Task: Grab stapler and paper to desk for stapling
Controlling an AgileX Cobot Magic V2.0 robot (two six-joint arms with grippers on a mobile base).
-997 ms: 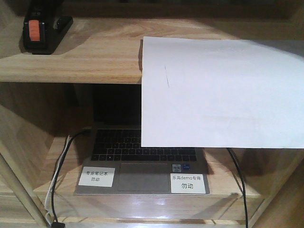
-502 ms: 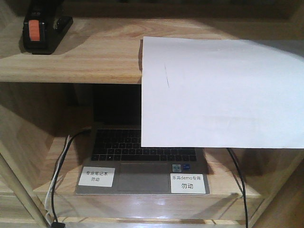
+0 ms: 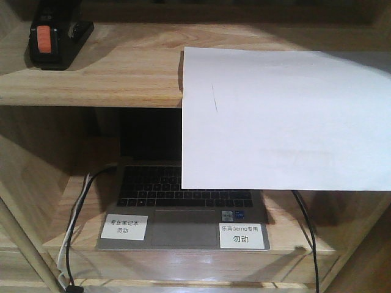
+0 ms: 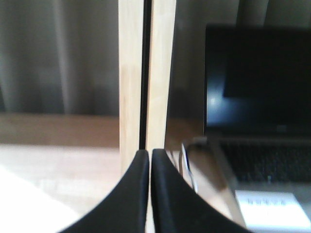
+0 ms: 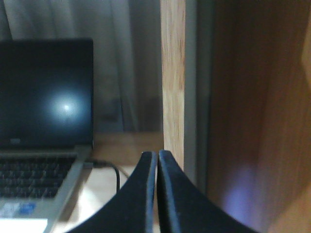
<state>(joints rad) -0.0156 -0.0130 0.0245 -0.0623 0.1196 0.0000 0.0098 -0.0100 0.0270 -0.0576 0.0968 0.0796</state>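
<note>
The black stapler [image 3: 54,38] with its orange-red patch lies at the far left of the upper wooden shelf [image 3: 116,73] in the front view. The white paper [image 3: 284,119] rests on the same shelf to the right, its front half hanging over the edge; a faint pencil mark shows near its left side. No gripper appears in the front view. My left gripper [image 4: 149,155] is shut and empty, facing a light wooden post. Shut as well with nothing in it, my right gripper [image 5: 158,156] faces another wooden post. The desk is out of view.
An open laptop [image 3: 183,210] with two white printed labels sits on the lower shelf under the paper; its dark screen [image 4: 257,77] shows in both wrist views. Cables [image 3: 76,226] run down its left side and another [image 3: 308,232] on its right. A brown side panel [image 5: 257,111] stands right of the right gripper.
</note>
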